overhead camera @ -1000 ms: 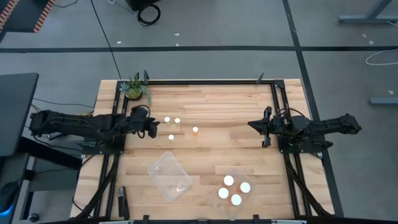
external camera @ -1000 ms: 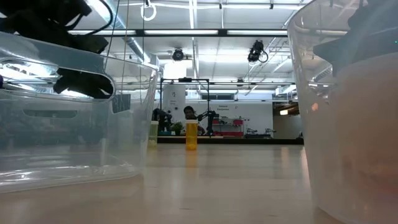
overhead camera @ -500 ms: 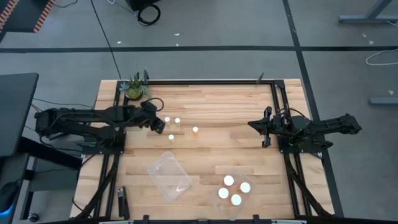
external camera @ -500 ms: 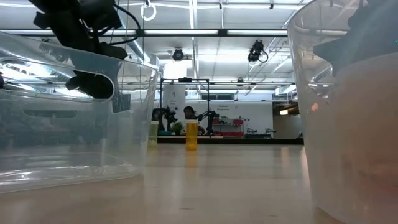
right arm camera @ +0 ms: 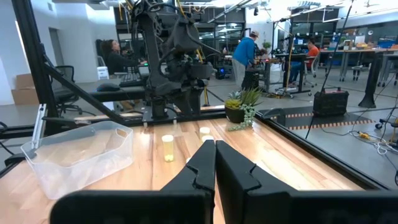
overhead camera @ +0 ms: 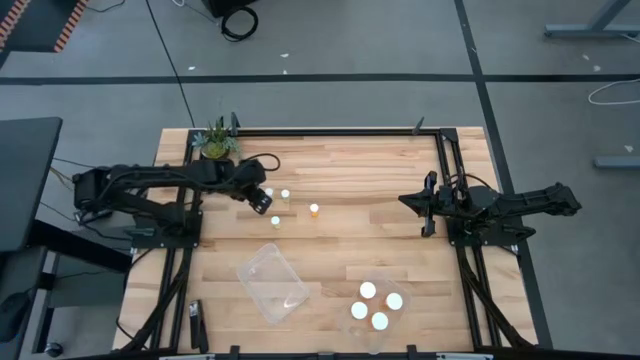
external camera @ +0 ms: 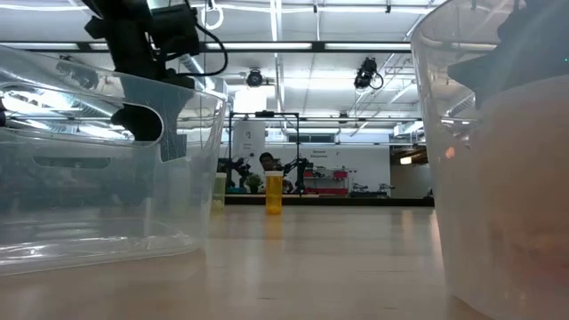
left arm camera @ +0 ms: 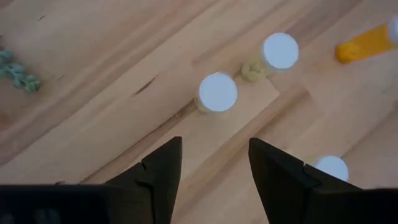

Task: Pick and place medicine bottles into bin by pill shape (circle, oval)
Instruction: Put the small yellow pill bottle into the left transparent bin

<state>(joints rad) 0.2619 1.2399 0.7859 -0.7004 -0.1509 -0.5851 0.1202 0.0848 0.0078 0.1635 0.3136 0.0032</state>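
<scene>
Several small bottles with white caps stand on the wooden table left of centre: one [overhead camera: 268,192], a second [overhead camera: 285,194], a third [overhead camera: 275,221], and an amber one [overhead camera: 314,209] that also shows in the low view [external camera: 274,191]. My left gripper [overhead camera: 260,190] hangs open above them. In the left wrist view its fingers [left arm camera: 214,165] stand apart just short of the nearest cap [left arm camera: 217,92], touching nothing. My right gripper [overhead camera: 428,205] is shut and empty at the table's right; its closed fingers show in its wrist view [right arm camera: 214,163].
A clear tub [overhead camera: 272,282] lies at the near centre-left with nothing showing in it. A second clear tub [overhead camera: 377,305] to its right holds several white-capped bottles. A green potted plant [overhead camera: 217,142] stands at the far left corner. A black frame rail [overhead camera: 440,160] runs along the table's edges.
My left gripper has moved toward the table's right edge, coming over the group of standing bottles. The bottles have stayed where they were.
</scene>
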